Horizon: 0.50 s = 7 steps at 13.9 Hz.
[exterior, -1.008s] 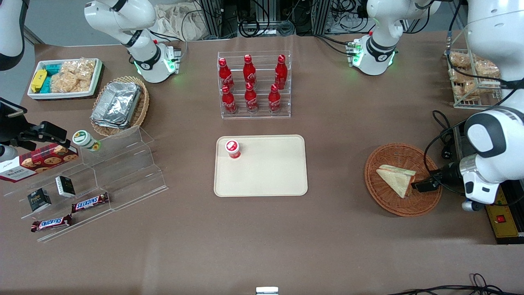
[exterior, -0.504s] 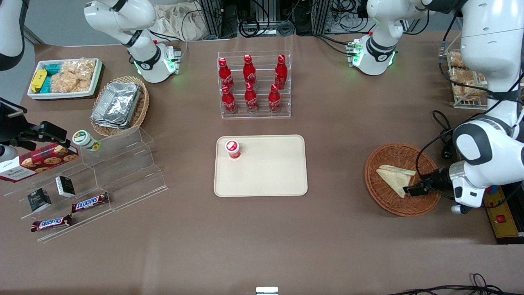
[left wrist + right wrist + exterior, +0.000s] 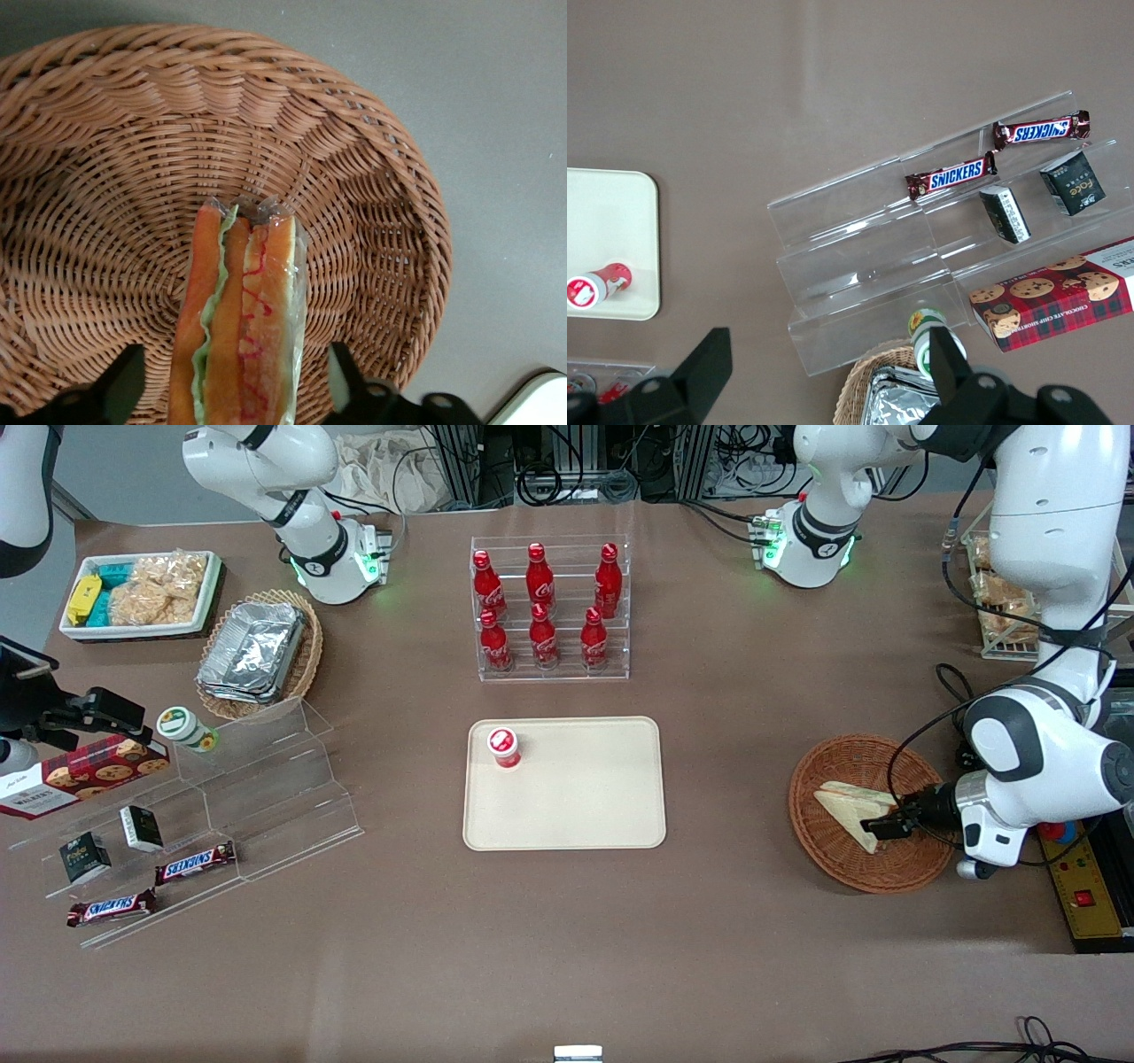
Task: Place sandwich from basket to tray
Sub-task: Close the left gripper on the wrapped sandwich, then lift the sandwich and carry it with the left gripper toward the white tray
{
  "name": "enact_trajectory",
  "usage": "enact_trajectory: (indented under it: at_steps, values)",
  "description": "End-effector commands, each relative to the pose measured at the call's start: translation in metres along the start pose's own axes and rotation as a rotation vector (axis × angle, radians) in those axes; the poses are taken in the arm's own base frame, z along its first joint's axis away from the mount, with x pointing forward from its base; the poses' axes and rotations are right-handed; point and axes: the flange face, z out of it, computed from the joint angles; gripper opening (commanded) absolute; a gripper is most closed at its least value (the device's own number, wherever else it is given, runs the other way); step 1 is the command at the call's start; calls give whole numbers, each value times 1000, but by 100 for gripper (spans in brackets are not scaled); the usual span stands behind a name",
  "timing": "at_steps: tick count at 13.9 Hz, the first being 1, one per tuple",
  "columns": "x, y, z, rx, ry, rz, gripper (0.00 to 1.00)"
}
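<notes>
Brown table, gripper [image 3: 232, 390] low in basket [image 3: 372, 177], jaws straddling sandwich [image 3: 239, 328]

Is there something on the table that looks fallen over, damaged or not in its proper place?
Little stands out. The green-lidded jar leans tilted on the clear stepped stand. The sandwich lies intact in the basket, with the gripper open around its cut edge. The tray holds one small red-capped cup.

Brown table [image 3: 567, 921], tray [image 3: 585, 815], basket [image 3: 828, 850], gripper [image 3: 877, 830] above

Left arm bent low, wrist level, gripper [image 3: 879, 829] near table height, fingers [image 3: 120, 381] spread apart
</notes>
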Motion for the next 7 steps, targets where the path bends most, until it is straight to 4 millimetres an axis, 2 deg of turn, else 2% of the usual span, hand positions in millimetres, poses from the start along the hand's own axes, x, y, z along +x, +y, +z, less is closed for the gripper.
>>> enact_trajectory:
  at_steps: [1,4,6,7]
  values:
    - [-2,3,0,-17,3,56,48]
    - [-2,12,-10,-20,18,77,35]
    - [-2,39,-31,-25,20,118,28]
    - [-1,55,-49,-28,5,146,24]
